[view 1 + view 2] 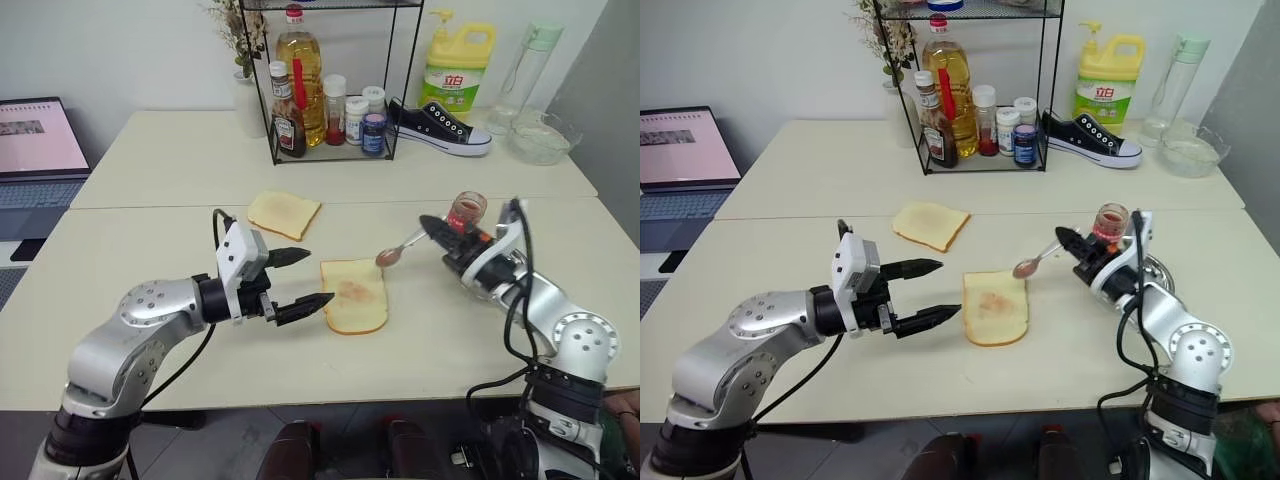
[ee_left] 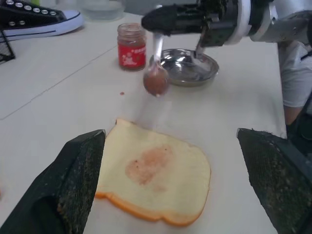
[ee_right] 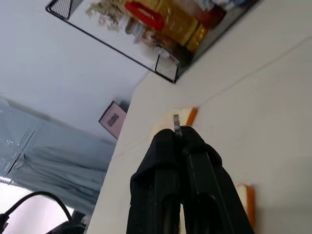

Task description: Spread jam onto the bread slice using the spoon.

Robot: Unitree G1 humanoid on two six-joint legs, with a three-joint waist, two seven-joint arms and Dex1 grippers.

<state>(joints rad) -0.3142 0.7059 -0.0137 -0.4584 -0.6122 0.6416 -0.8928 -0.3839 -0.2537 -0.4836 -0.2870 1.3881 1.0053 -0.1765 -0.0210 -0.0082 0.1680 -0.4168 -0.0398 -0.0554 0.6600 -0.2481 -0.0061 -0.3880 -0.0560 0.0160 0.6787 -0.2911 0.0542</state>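
Observation:
The bread slice (image 1: 356, 297) lies flat near the table's middle, with a faint reddish smear of jam (image 2: 146, 165) on its top. My left gripper (image 1: 300, 282) is open just left of the slice, raised well above the table, and holds nothing. My right gripper (image 1: 431, 226) is shut on the handle of the spoon (image 1: 403, 247), lifted to the right of the slice. The spoon's bowl (image 2: 156, 82) carries a dark red blob of jam and hovers above the table beyond the slice's right corner.
An open jam jar (image 1: 466, 211) and a round steel dish (image 2: 188, 66) sit behind my right gripper. A smaller golden slice (image 1: 284, 213) lies farther back. A wire rack of bottles (image 1: 330, 95), a shoe (image 1: 441, 128), a detergent bottle (image 1: 457, 70) and a glass bowl (image 1: 541, 139) line the far side.

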